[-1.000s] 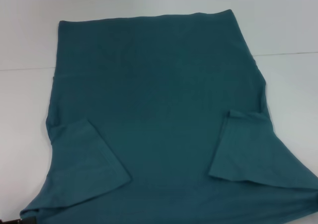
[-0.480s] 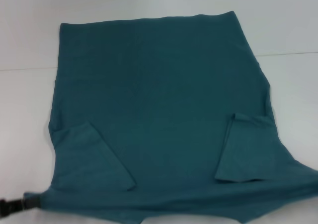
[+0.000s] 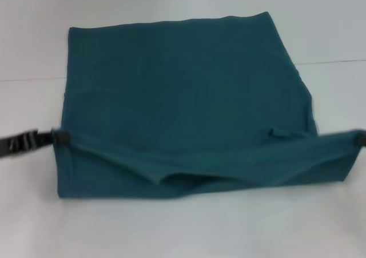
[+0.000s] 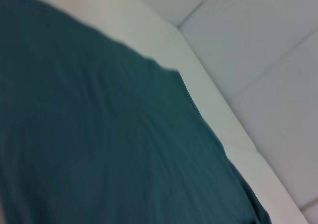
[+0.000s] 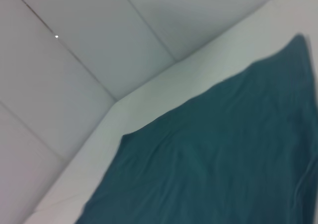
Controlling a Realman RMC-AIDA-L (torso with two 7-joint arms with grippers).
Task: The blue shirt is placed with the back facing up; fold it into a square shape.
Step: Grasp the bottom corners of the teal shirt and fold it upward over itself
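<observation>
At the near edge, the left gripper (image 3: 57, 137) and right gripper (image 3: 359, 138) each pinch a corner of the blue shirt (image 3: 183, 86). Held sagging between them, that edge can fold toward the far hem.

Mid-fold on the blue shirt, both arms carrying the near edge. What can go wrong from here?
1. The lifted edge of the blue shirt sags in the middle between the left end effector and the right end effector; it may land creased.
2. Each grip is only on a corner, so one could slip and skew the fold.
3. A sleeve tip pokes out by the right side and may bunch under the fold.
</observation>
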